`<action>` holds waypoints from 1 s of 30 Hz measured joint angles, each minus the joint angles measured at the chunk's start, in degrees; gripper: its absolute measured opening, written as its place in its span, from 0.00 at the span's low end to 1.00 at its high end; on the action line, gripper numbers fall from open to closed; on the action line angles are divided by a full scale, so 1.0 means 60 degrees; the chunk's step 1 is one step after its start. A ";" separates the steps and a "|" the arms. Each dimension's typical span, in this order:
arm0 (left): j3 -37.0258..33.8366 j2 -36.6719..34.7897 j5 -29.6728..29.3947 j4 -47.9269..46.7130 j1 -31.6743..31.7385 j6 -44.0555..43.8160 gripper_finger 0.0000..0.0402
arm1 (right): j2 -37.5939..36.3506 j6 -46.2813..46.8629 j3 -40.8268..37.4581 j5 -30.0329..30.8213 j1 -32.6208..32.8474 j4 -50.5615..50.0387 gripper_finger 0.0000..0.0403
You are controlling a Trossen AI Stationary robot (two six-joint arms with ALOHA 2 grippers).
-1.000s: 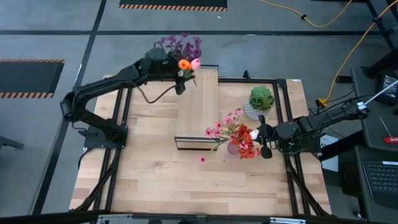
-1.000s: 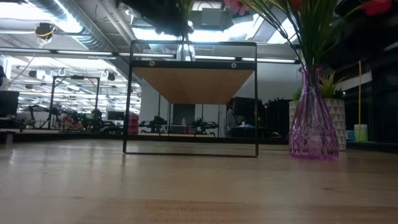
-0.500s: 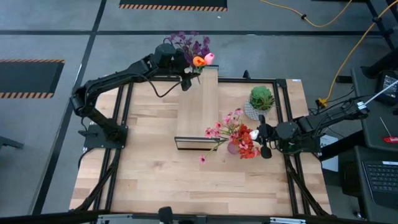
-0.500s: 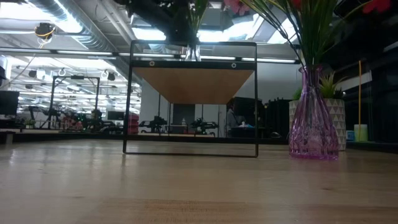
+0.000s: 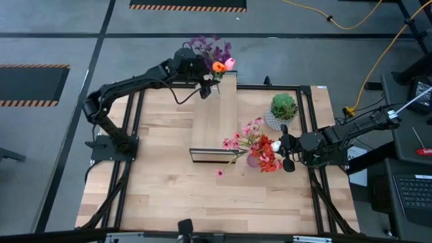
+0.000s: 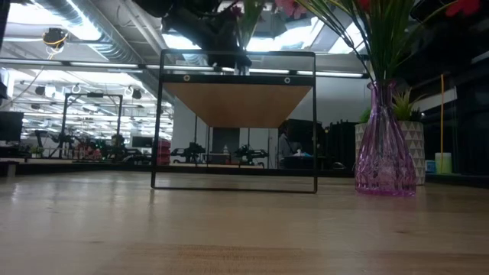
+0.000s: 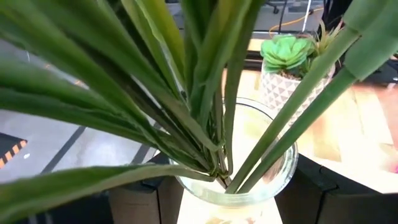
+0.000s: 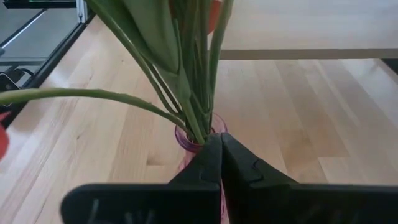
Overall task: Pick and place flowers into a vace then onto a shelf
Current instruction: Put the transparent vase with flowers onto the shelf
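Vase [image 7: 233, 180] of clear glass, clamped at the sides between the left gripper [image 5: 206, 79] and its dark fingers [image 7: 320, 199], sat over the far end of the shelf [image 5: 216, 115] as I watched from my station. It carried the purple cluster [image 5: 206, 48], the orange tulip [image 5: 219, 67] and the pink tulip [image 5: 229, 63]. A second before, I had seen that bouquet off the shelf's far left corner; since then the left arm had swung it rightward to the plank's end. In the low view the glass base [image 6: 243, 69] met the shelf's top rail. The right gripper [image 5: 289, 154], jaws pressed shut on nothing, had not moved and hung just beside the purple vase [image 6: 384, 153], which held pink blossoms [image 5: 241, 138] and red blooms [image 5: 268, 155] on the table [image 5: 175, 189] near the shelf's near end.
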 joint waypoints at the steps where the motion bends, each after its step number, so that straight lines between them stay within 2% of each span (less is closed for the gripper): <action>1: 0.0000 0.0047 0.0006 0.0033 0.0023 -0.0025 0.47 | 0.0000 -0.0004 0.0000 -0.0001 0.0002 -0.0002 0.00; 9: -0.0004 0.0505 0.0274 0.0405 0.0081 -0.0266 0.47 | 0.0018 0.0002 0.0000 -0.0001 0.0002 -0.0022 0.00; 18: -0.0004 0.0502 0.0276 0.0383 0.0134 -0.0354 0.47 | 0.0055 -0.0013 0.0000 -0.0001 0.0000 -0.0055 0.00; 24: 0.0000 0.0477 0.0275 0.0064 0.0141 -0.0331 0.60 | 0.0145 -0.0012 0.0000 -0.0005 0.0003 -0.0076 0.00; 30: 0.0000 0.0458 0.0235 0.0001 0.0134 -0.0250 0.62 | 0.0142 -0.0012 0.0000 -0.0005 0.0000 -0.0073 0.00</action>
